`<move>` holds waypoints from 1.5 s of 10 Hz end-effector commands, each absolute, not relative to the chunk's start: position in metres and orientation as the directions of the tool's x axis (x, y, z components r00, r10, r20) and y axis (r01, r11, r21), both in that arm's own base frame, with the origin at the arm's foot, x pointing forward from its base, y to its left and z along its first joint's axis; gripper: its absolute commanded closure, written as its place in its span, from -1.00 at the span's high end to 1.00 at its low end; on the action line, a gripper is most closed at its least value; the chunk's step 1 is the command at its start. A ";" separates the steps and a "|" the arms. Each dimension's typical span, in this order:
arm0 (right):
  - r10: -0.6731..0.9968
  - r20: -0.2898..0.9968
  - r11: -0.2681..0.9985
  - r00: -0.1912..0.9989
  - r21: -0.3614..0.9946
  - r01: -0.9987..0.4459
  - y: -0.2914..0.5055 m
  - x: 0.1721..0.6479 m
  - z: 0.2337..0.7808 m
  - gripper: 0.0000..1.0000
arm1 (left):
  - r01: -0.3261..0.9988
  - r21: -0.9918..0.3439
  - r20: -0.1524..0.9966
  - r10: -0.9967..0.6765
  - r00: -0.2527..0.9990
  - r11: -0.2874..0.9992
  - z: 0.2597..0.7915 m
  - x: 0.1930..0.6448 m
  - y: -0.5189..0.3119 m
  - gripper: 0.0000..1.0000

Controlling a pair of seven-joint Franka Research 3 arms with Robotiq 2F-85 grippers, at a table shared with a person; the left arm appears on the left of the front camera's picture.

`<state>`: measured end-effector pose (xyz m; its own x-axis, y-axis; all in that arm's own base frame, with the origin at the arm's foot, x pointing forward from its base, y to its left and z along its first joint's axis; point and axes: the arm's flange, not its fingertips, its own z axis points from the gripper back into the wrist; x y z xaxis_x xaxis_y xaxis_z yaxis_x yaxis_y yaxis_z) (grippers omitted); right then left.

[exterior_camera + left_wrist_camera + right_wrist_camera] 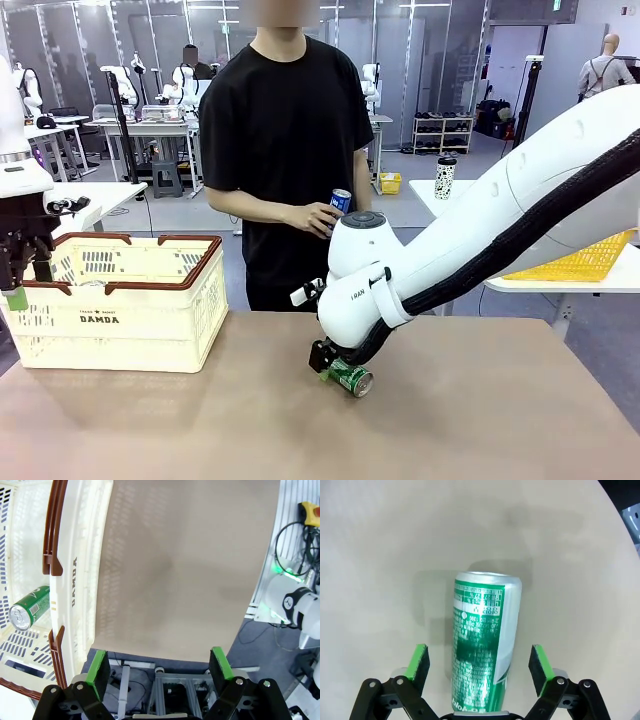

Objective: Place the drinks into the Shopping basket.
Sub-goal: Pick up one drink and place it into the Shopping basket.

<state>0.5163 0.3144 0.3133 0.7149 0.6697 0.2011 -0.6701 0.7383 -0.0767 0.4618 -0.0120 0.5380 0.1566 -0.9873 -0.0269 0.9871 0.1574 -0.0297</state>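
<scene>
Right wrist view: the right gripper point(479, 654) stood spread wide around the lying green can point(482, 630), its near end cut off; the left gripper point(158, 656) gaped beside the Shopping basket point(84, 535).

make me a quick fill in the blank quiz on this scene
1. The right pincer stands ____ around the green can lying on the table.
2. The second can, lying in the basket, is ____.
3. The third can, in the person's hand, is ____.
Missing words: open, green, blue.
</scene>
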 end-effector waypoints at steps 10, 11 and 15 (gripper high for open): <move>0.827 0.168 0.562 0.536 -0.231 -0.794 0.164 0.407 0.448 1.00 | 0.984 -0.030 -0.037 -0.984 0.175 0.176 0.541 0.461 -0.013 1.00; 0.833 0.184 0.552 0.521 -0.230 -0.802 0.142 0.394 0.451 1.00 | 0.984 -0.030 -0.037 -0.984 0.175 0.176 0.541 0.461 -0.013 1.00; 0.824 0.188 0.565 0.535 -0.194 -0.802 0.082 0.368 0.442 1.00 | 0.984 -0.030 -0.037 -0.984 0.175 0.176 0.541 0.461 -0.013 1.00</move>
